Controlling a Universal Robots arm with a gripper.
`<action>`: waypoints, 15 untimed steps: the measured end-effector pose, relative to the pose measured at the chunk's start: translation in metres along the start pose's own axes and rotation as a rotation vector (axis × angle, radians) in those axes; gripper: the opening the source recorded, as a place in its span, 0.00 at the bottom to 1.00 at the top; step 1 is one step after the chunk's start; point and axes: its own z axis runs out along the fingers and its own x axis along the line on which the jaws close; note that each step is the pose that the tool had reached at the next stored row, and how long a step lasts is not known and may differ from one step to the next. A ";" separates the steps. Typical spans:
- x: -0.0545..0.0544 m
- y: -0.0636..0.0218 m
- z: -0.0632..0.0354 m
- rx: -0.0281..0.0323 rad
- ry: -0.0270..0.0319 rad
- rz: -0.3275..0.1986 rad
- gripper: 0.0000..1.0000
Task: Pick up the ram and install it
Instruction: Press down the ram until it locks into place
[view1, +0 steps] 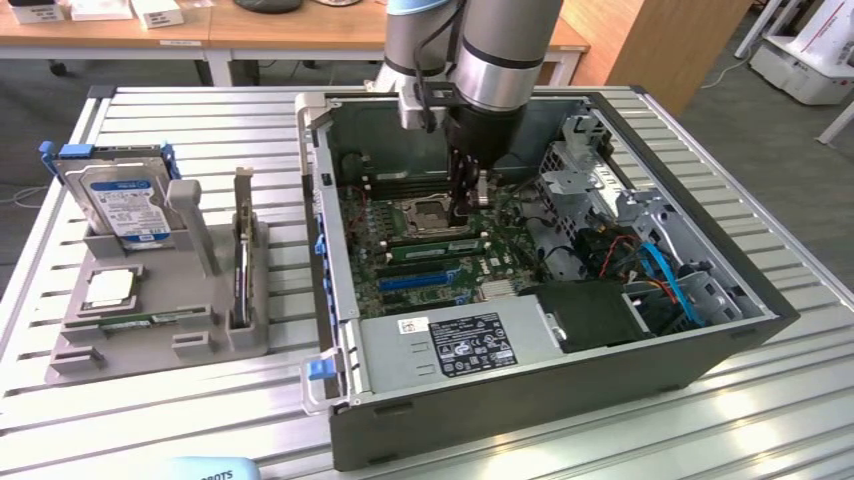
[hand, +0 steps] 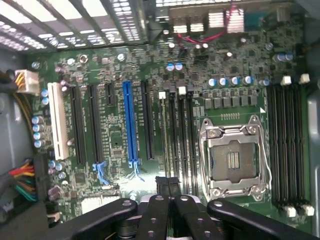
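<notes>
Fingers (hand: 161, 189): black metal, pressed together tip to tip, nothing clearly between them. Gripper (view1: 470, 200) hangs inside the open case, just beside the processor socket (view1: 430, 213), on the side toward the exterior view's right.

Exterior view, left to right:
- Slatted aluminium table (view1: 200, 120), ribbed and matte.
- Grey moulded holder (view1: 80, 365), well left of the socket. A hard drive (view1: 127, 205) with a blue-and-white label stands upright in it; a dark expansion card (view1: 242, 260) stands on edge.
- Small square silver processor chip (view1: 110, 288), lying flat in the holder.
- The ram (view1: 140, 322): thin green stick, lying flat in the holder's front trough, well apart from the fingers and the socket.
- Dark sheet-metal case (view1: 534, 410), lid off, green motherboard inside.
- A green strip just in front of the socket may be a seated memory stick; too small to be sure.
- Grey power supply (view1: 447, 345) with a white label, nearer the camera than the socket.
- Blue cables (view1: 667, 275), far right of the socket.

Wrist view: socket (hand: 234, 160) with a shiny steel frame, narrow black slots on both sides; one long blue slot (hand: 127, 125) and one white slot (hand: 59, 120) farther off.
</notes>
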 end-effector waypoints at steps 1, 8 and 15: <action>0.000 0.0000 0.0001 -0.0003 -0.0002 0.016 0.10; 0.000 0.0000 0.0002 -0.0027 -0.0017 0.133 0.10; 0.000 0.0000 0.0003 -0.0052 -0.0035 0.258 0.10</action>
